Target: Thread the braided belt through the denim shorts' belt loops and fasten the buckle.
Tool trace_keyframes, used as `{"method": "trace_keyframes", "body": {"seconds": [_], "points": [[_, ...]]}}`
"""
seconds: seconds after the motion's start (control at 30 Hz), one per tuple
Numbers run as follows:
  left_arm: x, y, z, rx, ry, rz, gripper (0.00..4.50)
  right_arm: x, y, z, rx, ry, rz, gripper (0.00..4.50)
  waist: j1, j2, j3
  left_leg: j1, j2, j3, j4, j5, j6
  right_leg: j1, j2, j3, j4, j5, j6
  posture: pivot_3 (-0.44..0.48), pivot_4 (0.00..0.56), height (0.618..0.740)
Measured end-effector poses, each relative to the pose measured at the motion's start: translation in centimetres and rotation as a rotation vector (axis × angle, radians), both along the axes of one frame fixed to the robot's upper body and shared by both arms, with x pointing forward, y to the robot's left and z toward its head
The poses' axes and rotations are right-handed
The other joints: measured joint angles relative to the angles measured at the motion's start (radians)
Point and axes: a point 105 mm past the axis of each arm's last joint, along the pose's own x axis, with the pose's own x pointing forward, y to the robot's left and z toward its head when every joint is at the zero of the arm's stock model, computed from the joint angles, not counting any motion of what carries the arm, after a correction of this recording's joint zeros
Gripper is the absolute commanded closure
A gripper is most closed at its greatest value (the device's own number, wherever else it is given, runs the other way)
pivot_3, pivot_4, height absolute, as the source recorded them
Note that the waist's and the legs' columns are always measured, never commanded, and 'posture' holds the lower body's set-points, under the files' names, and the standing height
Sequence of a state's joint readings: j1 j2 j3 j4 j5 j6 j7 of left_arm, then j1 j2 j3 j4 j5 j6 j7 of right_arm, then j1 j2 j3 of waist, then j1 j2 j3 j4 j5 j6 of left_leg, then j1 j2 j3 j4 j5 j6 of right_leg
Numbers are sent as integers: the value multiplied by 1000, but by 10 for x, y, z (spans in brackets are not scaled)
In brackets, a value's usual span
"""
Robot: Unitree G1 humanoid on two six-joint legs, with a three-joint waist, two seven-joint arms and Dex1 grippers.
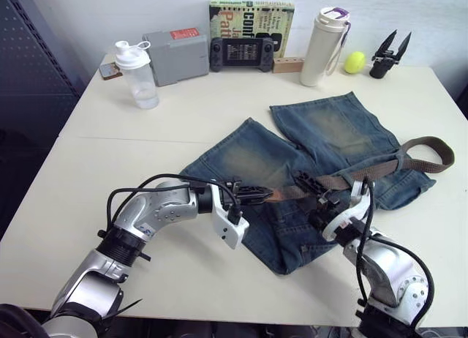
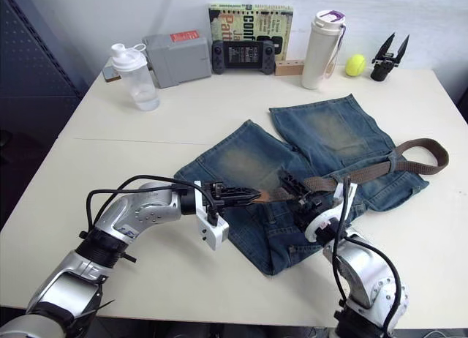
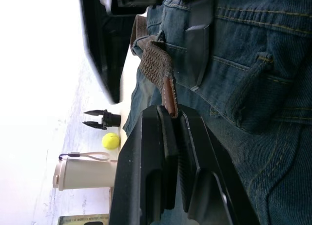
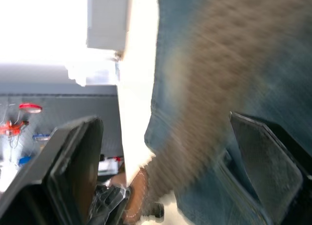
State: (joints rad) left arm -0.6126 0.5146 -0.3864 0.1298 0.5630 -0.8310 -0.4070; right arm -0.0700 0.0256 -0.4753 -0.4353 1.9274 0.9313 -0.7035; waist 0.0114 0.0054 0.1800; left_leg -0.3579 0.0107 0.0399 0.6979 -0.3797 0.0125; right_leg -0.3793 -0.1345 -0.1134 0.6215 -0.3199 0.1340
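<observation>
Fingers of the left gripper [image 1: 259,197] pinched the limp braided belt [image 1: 409,159] by its stiffer leather tip; the right gripper [image 1: 316,189] gaped over the denim shorts [image 1: 322,133].

Cream table [image 1: 131,155] bears denim shorts [image 1: 322,133], shaker bottle [image 1: 135,74], tumbler [image 1: 322,49].

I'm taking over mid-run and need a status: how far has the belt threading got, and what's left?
Partly done: the braided belt already runs along the waistband of the denim shorts, with slack looped past their edge on the robot's right. In hand: the left gripper is shut on the belt's leather tip, and the right gripper sits open at the waistband beside it. Left: any remaining loops and fastening the buckle, which I can't make out.
</observation>
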Motion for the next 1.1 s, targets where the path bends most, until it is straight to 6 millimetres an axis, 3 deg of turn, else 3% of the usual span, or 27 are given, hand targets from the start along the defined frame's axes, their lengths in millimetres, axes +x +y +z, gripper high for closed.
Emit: {"method": "trace_keyframes", "body": {"seconds": [0.13, 0.17, 0.23, 0.47, 0.5, 0.6, 0.67, 0.9, 1.1], "points": [[0, 0, 0, 1, 0, 0, 4500, 0, -1, 4, -17, 3, -15, 80, 0, 0, 0, 0, 2, 0, 0, 0, 0, 0, 0, 0, 0, 0, 0, 0, 150, 731], [0, 0, 0, 1, 0, 1, 4500, -1, -1, 4, -16, 4, -15, 304, 0, 0, 0, 0, 2, -1, 0, 0, 0, 0, 0, 0, 0, 0, 0, 0, 150, 731], [0, 0, 0, 2, 0, 1, 4500, -1, 0, 2, -13, 15, -13, 919, 2, 0, 0, 0, 3, -1, 0, 0, 0, 0, 0, 0, 0, 0, 0, 0, 150, 731], [0, 1, -1, 10, -4, 2, 4500, 0, -4, 3, -2, 20, -46, 4209, 10, 0, 0, 0, 4, 0, 0, 0, 0, 0, -1, 1, -1, 0, 0, 0, 150, 731], [0, 1, -2, 12, -5, 3, 4500, 0, -5, 3, 1, 18, -51, 4375, 10, 0, 0, 0, 4, 0, 0, 0, 0, 0, -1, 1, -1, 0, 0, 0, 150, 731], [0, 1, -2, 13, -5, 2, 4500, -1, -5, 6, 5, 6, -57, 4375, 11, 0, 0, 0, 4, 0, 0, 0, 0, 0, -1, 1, -1, 0, 0, 0, 150, 731], [0, 1, -1, 9, -1, 2, 3640, 0, -5, 8, 7, -6, -57, 4500, 11, 0, 0, 0, 4, 0, 0, 0, 0, 0, -1, 1, -1, 0, 0, 0, 150, 731], [-7, 3, 0, -131, 279, 16, 848, 3, -11, 16, 1, -55, -70, 4500, 11, 0, 0, 0, 4, -1, 1, 0, 1, 0, -2, 1, -1, 0, 0, 0, 150, 731], [-22, 30, -9, -217, 747, 83, 848, 0, -28, 24, -108, -122, -59, 4500, 5, 2, 1, 0, 5, -2, 0, 0, 1, 1, -2, 2, -2, 0, 0, 0, 150, 731]]}}
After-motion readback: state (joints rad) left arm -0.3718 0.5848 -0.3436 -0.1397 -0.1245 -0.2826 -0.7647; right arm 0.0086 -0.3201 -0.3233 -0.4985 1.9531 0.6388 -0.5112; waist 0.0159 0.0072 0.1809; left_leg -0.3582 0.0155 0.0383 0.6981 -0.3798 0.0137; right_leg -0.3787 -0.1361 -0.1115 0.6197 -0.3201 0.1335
